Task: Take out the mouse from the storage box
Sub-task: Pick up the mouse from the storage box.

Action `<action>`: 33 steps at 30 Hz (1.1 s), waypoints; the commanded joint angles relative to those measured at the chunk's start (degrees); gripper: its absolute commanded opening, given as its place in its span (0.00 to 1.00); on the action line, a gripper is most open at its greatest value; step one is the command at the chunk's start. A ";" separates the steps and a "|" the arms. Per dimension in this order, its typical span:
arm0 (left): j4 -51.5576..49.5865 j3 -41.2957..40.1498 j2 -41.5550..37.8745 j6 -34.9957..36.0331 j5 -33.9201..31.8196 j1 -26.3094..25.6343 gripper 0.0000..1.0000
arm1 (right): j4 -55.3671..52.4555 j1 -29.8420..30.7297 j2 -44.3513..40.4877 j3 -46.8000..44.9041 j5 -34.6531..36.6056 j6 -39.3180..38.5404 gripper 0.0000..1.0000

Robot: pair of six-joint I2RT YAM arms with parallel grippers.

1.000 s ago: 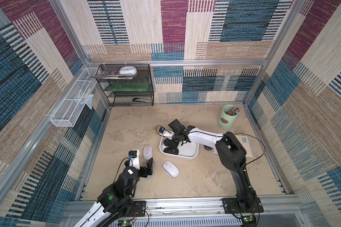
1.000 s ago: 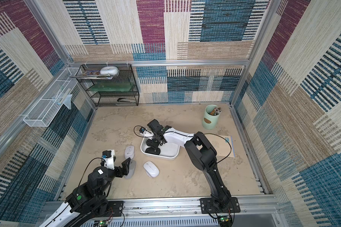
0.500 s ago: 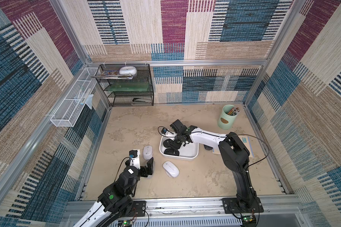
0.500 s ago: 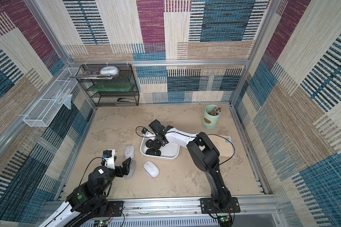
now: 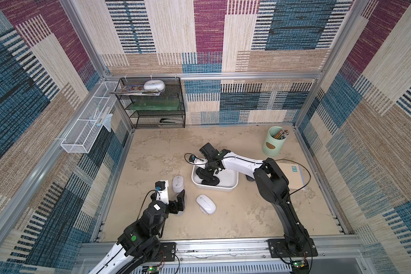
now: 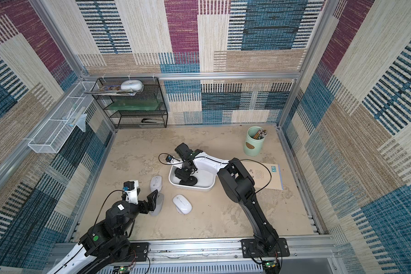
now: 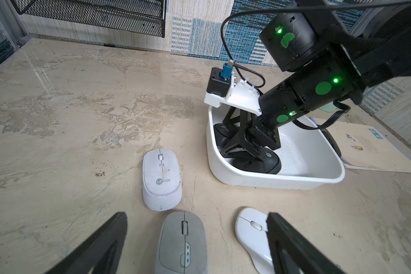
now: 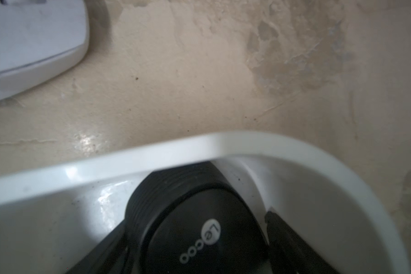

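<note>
The storage box [image 5: 233,183] is a shallow white tub in mid table, seen in both top views [image 6: 210,185]. Two black mice lie in it. My right gripper [image 5: 205,174] reaches down into its left end, open. In the right wrist view its fingers [image 8: 282,237] flank a black Lecoo mouse [image 8: 195,225] by the box's rounded corner [image 8: 152,154], with a gap on one side. The second black mouse [image 7: 263,163] lies by the front wall. My left gripper [image 7: 195,214] hangs open over a grey mouse [image 7: 182,242] on the table, not touching it.
A white Lecoo mouse [image 5: 178,183] and a slim white mouse [image 5: 205,204] lie on the table left of and in front of the box. A mint pencil cup [image 5: 274,142] and a paper sheet [image 5: 292,175] are at the right. A black wire shelf [image 5: 157,104] stands at the back left.
My right gripper's jaws have spread wider around the black mouse, staying inside the box. The left arm and the mice on the table have not moved.
</note>
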 commanded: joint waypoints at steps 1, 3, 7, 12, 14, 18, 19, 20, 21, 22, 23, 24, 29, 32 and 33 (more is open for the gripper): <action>0.88 -0.09 -0.05 0.45 -0.31 0.02 0.95 | -2.91 -0.33 0.25 -0.20 0.14 -0.20 0.78; 0.90 -0.17 -0.09 0.47 -0.26 0.02 0.95 | -2.14 -0.41 -0.76 -1.33 0.04 -0.02 0.72; 0.93 -0.25 -0.06 0.44 -0.26 0.02 0.96 | 0.15 -0.36 -3.02 -4.01 0.38 0.79 0.59; 0.89 -0.21 -0.09 0.53 -0.26 0.02 0.96 | 0.91 -0.32 -4.10 -4.75 1.03 1.90 0.46; 0.92 -0.18 -0.04 0.53 -0.26 0.02 0.96 | 1.26 -0.37 -4.54 -5.15 1.67 2.22 0.43; 0.97 -0.21 -0.07 0.59 -0.26 0.02 0.96 | 1.68 -0.36 -5.05 -5.87 2.39 2.71 0.37; 1.03 -0.21 -0.10 0.54 -0.26 0.02 0.96 | 1.91 -0.36 -5.31 -6.24 2.51 2.88 0.36; 1.01 -0.21 -0.05 0.56 -0.31 0.02 0.96 | 2.20 -0.32 -5.62 -6.65 2.56 3.01 0.36; 1.01 -0.23 -0.08 0.51 -0.34 0.02 0.96 | 2.40 -0.45 -5.90 -6.98 2.58 3.27 0.36; 1.09 -0.24 -0.01 0.49 -0.29 0.01 0.96 | 2.42 -0.42 -5.96 -7.20 2.75 3.36 0.37; 1.01 -0.21 -0.08 0.49 -0.27 0.02 0.96 | 2.25 -0.42 -5.96 -7.25 2.96 3.44 0.40; 1.01 -0.19 -0.10 0.45 -0.26 0.02 0.96 | 2.11 -0.37 -5.89 -7.37 2.93 3.61 0.42; 1.03 -0.34 -0.12 0.48 -0.27 0.02 0.96 | 2.33 -0.42 -5.43 -7.97 4.04 3.72 0.49; 1.02 -0.34 -0.07 0.54 -0.26 0.02 0.97 | 2.83 -0.33 -5.92 -8.15 4.14 4.10 0.44; 1.09 -0.32 -0.05 0.52 -0.26 0.02 0.97 | 3.35 -0.37 -6.57 -8.51 4.20 4.23 0.40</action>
